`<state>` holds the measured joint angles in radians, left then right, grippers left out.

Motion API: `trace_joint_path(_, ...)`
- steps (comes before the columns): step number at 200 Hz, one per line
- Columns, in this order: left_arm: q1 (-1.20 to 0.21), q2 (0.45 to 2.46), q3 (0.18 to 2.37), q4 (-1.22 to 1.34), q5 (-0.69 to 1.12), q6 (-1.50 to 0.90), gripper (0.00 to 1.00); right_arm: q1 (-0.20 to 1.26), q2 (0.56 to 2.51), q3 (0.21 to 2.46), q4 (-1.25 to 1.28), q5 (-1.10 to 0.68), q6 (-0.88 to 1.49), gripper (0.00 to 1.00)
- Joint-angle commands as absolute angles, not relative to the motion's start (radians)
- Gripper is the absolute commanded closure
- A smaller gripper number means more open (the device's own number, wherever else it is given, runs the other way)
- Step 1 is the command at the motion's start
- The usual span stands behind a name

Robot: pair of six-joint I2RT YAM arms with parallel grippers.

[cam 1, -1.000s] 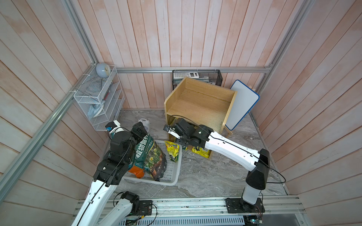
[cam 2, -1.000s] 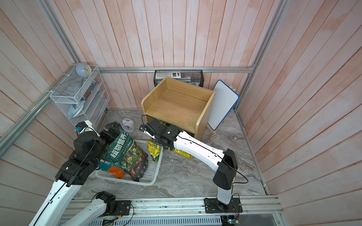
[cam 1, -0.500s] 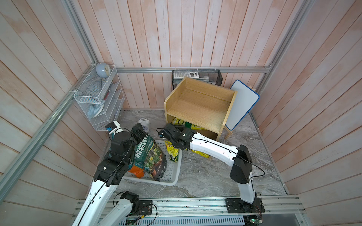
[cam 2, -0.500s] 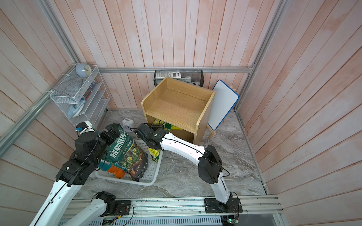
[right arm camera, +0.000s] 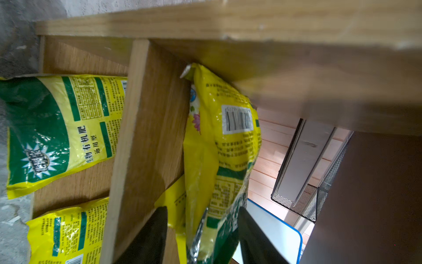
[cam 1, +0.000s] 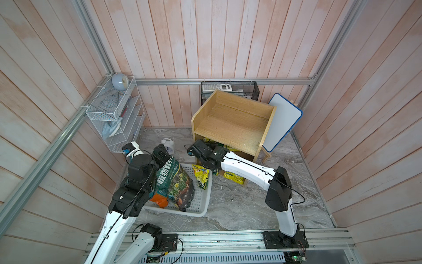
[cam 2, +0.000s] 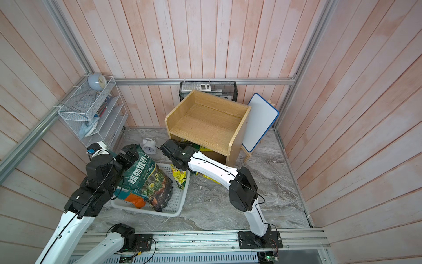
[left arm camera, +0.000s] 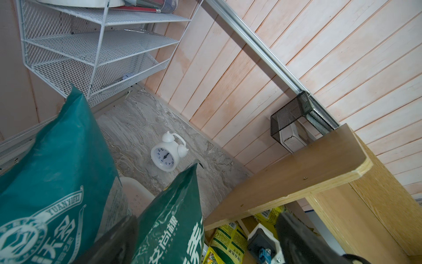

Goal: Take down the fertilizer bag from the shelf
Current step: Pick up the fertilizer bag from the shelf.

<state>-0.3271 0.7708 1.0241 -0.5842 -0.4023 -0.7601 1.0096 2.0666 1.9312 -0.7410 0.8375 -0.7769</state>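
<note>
The oak shelf (cam 1: 233,123) (cam 2: 205,121) stands at the back. A yellow-and-green fertilizer bag (right arm camera: 219,148) stands on edge in the tier under its top board. My right gripper (right arm camera: 203,228) (cam 1: 206,147) reaches into that tier. Its dark fingers (right arm camera: 150,237) stand open on either side of the bag's near end, with a gap still showing on one side. My left gripper (left arm camera: 205,240) (cam 1: 161,155) is open wide at the top of a big green soil bag (cam 1: 173,182). The bag's top edge (left arm camera: 173,212) lies beside one finger.
The soil bag stands in a white basket (cam 1: 198,205) with a small yellow bag (cam 1: 201,174). More yellow bags (right arm camera: 57,128) lie on the shelf's lowest tier. A white alarm clock (cam 1: 168,146), wire rack (cam 1: 116,118), black mesh basket (cam 1: 228,88) and whiteboard (cam 1: 283,123) stand around.
My right arm has drawn its elbow in and pushed the gripper under the shelf's top board, and its jaws have narrowed round the fertilizer bag. The left arm and soil bag have not moved.
</note>
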Motion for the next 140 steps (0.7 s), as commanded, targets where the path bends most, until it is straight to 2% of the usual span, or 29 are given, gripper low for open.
trace_joint_path(1,-0.322,0.764,1.015,-0.578,-0.421,-0.746,0.00,0.992,2.109,1.939,-0.739,0.818,-0.737,0.52)
trace_joint_path(38,-0.321,0.762,1.013,-0.582,-0.426,-0.746,0.00,0.978,2.106,1.934,-0.736,0.801,-0.717,0.76)
trace_joint_path(67,-0.321,0.760,1.011,-0.577,-0.426,-0.750,0.00,0.993,2.084,1.936,-0.735,0.779,-0.700,1.00)
trace_joint_path(140,-0.319,0.752,1.005,-0.581,-0.433,-0.749,0.00,1.066,2.010,1.951,-0.826,0.779,-0.559,1.00)
